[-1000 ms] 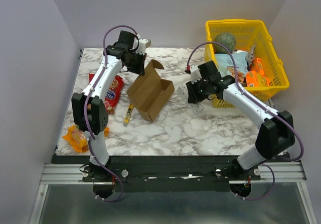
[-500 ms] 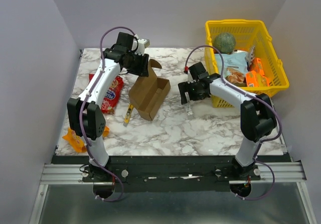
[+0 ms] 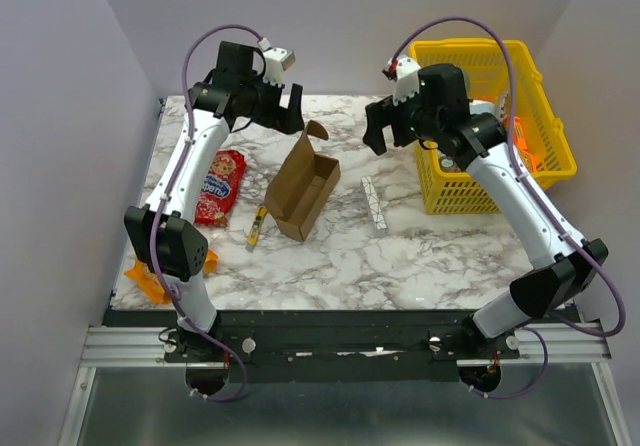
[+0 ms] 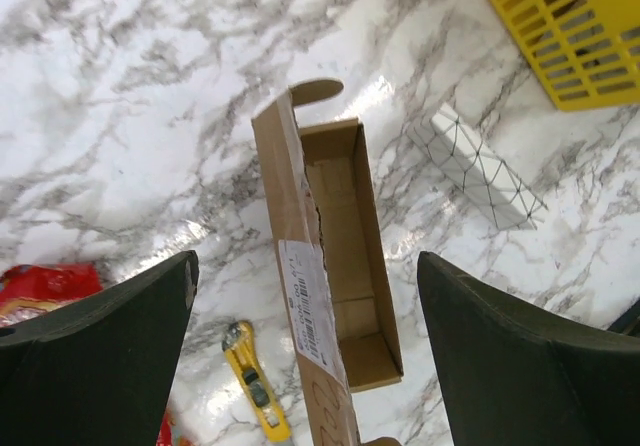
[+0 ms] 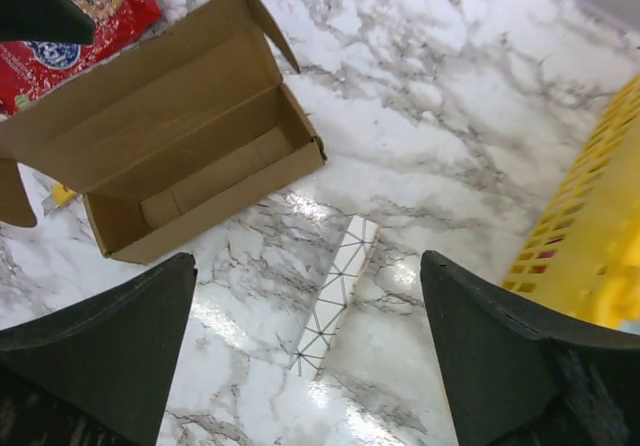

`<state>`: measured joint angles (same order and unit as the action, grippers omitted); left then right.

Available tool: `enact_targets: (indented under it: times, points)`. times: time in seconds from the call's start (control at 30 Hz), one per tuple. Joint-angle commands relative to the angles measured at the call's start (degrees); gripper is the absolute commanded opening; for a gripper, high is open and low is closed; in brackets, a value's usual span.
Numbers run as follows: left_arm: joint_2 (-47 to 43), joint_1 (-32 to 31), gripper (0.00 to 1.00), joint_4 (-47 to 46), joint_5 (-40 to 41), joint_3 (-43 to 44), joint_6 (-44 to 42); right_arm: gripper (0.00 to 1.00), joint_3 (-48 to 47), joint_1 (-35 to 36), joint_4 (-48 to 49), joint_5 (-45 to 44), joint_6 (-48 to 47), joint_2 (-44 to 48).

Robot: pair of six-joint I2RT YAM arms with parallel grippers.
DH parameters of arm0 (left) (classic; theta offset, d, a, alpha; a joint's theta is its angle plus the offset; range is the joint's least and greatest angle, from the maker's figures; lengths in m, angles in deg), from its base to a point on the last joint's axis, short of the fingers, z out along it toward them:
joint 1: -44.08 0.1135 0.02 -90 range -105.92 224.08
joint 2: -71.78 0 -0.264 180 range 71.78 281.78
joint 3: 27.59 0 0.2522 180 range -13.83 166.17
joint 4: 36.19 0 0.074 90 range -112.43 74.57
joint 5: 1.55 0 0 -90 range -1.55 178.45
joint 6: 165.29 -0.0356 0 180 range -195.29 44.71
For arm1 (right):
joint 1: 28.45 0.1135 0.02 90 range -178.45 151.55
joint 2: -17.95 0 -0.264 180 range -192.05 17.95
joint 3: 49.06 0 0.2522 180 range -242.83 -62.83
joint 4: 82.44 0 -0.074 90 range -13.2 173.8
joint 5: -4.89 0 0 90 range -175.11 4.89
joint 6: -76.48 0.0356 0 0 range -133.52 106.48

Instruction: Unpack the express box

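Express box (image 3: 303, 188) lies below and between the two claws. The left gripper (image 3: 284, 109) hangs above the box's far end, its jaws spread wide and gripping nothing. The right gripper (image 3: 385, 129) hangs up and to the right of the box, its jaws just as wide and also gripping nothing. The box rests on the marble table (image 3: 400, 256) with its flaps open and its cavity facing up, so the brown inner walls and floor are in view. A white shipping label runs along its left outer wall. Just right of the box, not touching it, lies a slim white packet (image 3: 373, 203) with a black line pattern. Off the box's near left corner lies a yellow utility knife (image 3: 258, 226). Left of the box is a red snack bag (image 3: 220, 186). Farther to the near left of the box, an orange snack bag (image 3: 150, 276) sits at the table's edge. Well right of the box stands a yellow basket (image 3: 560, 156) holding goods.
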<state>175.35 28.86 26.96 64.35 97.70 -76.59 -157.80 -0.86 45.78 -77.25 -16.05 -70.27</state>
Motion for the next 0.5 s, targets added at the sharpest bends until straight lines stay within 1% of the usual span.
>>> enact_targets:
  times: [0.0,0.03,0.07,0.17,0.27,0.33,0.4,0.47]
  points:
    - [-4.0,2.8,0.99,0.7,2.6,5.9,-0.5,1.0,-10.2,0.2,-16.5,-10.1,-5.5,-2.2]
    - [-4.2,3.4,0.99,1.0,4.8,6.6,-0.5,1.0,-10.1,0.2,-18.6,-12.5,-6.7,-1.9]
    - [-4.2,4.2,0.99,1.2,6.0,7.1,-0.3,1.0,-9.4,0.1,-18.6,-17.1,-7.3,-1.1]
    - [-3.9,5.0,0.98,2.4,6.7,8.6,-0.6,1.0,-3.0,0.2,-15.1,-23.7,-9.4,3.3]
    - [-5.0,5.2,0.99,0.3,6.4,5.5,0.7,1.0,-0.9,0.2,-14.1,-23.8,-10.0,5.8]
    - [-5.7,5.4,0.99,-2.0,6.7,1.3,1.1,1.0,-1.1,0.2,-13.5,-22.4,-12.3,7.1]
    - [-6.7,5.5,0.99,-3.7,7.4,-2.3,2.5,1.0,-0.6,0.2,-10.4,-21.8,-12.5,7.9]
    - [-6.8,5.5,0.99,-4.0,8.8,-3.2,2.0,1.0,-1.9,0.2,-6.6,-19.6,-11.5,7.9]
